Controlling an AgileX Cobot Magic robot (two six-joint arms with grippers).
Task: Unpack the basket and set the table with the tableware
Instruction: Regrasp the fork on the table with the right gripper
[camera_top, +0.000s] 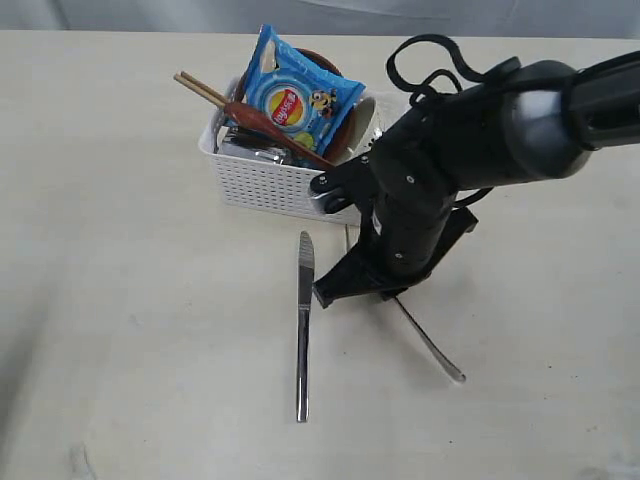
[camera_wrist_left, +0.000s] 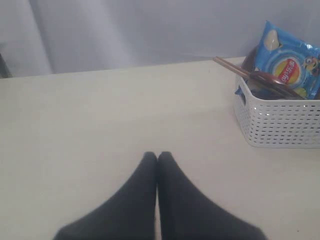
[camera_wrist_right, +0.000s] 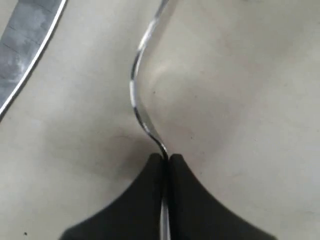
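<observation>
The white lattice basket (camera_top: 262, 186) (camera_wrist_left: 280, 125) stands at the back of the beige table (camera_top: 120, 300). Wooden chopsticks (camera_top: 203, 90) (camera_wrist_left: 229, 65) and a dark red-brown spoon (camera_top: 268, 124) stick out of it; a reddish-brown plate (camera_top: 326, 58) and an off-white bowl (camera_top: 366, 108) show behind a chip bag. A steel knife (camera_top: 303, 320) (camera_wrist_right: 25, 65) lies in front of the basket. My right gripper (camera_wrist_right: 166, 159) (camera_top: 388, 293) is shut on the steel fork (camera_wrist_right: 136, 95) (camera_top: 432, 347), low over the table beside the knife. My left gripper (camera_wrist_left: 158, 156) is shut and holds nothing, well away from the basket.
A blue chip bag (camera_top: 296, 95) (camera_wrist_left: 289, 65) lies on top of the basket's contents. The right arm (camera_top: 470, 140) reaches over the basket's near right corner. A grey backdrop rises behind the table's far edge.
</observation>
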